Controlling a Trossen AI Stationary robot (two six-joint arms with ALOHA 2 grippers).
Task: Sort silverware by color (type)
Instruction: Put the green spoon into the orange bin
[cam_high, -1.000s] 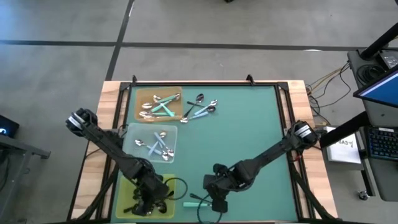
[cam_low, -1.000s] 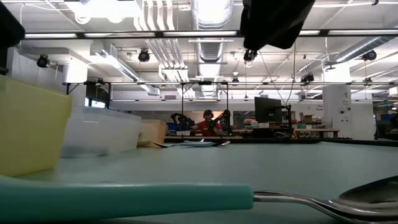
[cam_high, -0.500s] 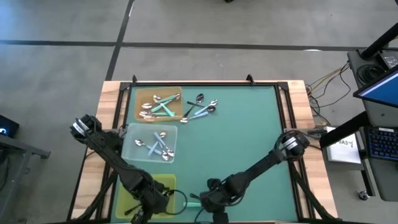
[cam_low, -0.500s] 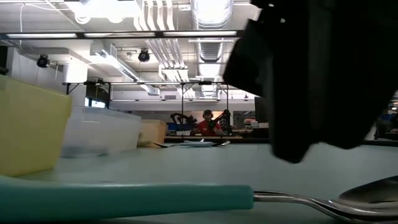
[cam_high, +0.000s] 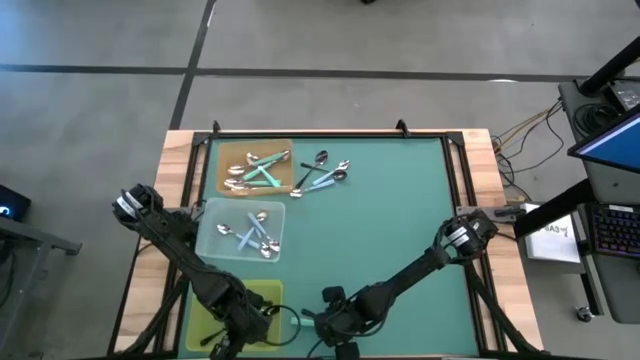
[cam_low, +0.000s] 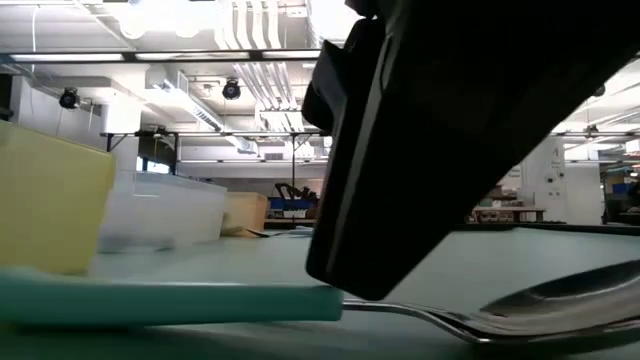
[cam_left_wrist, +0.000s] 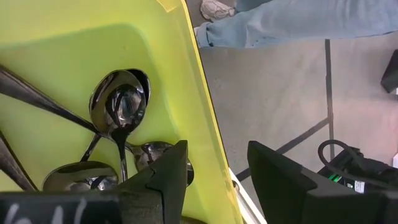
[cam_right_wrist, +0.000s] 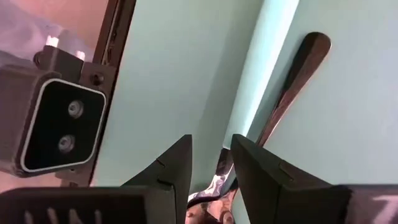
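Observation:
A mint-teal-handled spoon (cam_high: 310, 322) lies near the table's near edge. The low view shows its handle (cam_low: 170, 300) and metal bowl (cam_low: 570, 300). My right gripper (cam_high: 335, 318) is down on it and part open around it, filling the low view (cam_low: 450, 130). A dark glossy handle (cam_right_wrist: 298, 81) lies beside the teal one. My left gripper (cam_high: 235, 322) hangs open over the near rim of the yellow tray (cam_high: 265, 295). One finger stands on each side of the tray wall (cam_left_wrist: 208, 112), and black-handled spoons (cam_left_wrist: 118, 106) lie inside. My right gripper (cam_right_wrist: 211, 155) has its two fingers open around the mint-teal spoon, close to where the teal handle (cam_right_wrist: 249, 124) meets the metal neck. The fingers come slanting down from the table's right, roughly along the spoon. The spoon stays about level at the table top, handle pointing left.
Beyond the yellow tray stands a clear tray (cam_high: 245, 230) holding pale blue spoons. Behind that is a brown tray (cam_high: 255, 168) with mint spoons, and a loose pile of spoons (cam_high: 325, 172) lies to its right. The low camera (cam_right_wrist: 62, 124) sits close by. A person's legs (cam_left_wrist: 298, 25) show off the table.
My right gripper has moved toward the table's near left and come down onto the mint-teal spoon. In the low view the spoon has slid a little to the left, and its bowl sits slightly higher than before.

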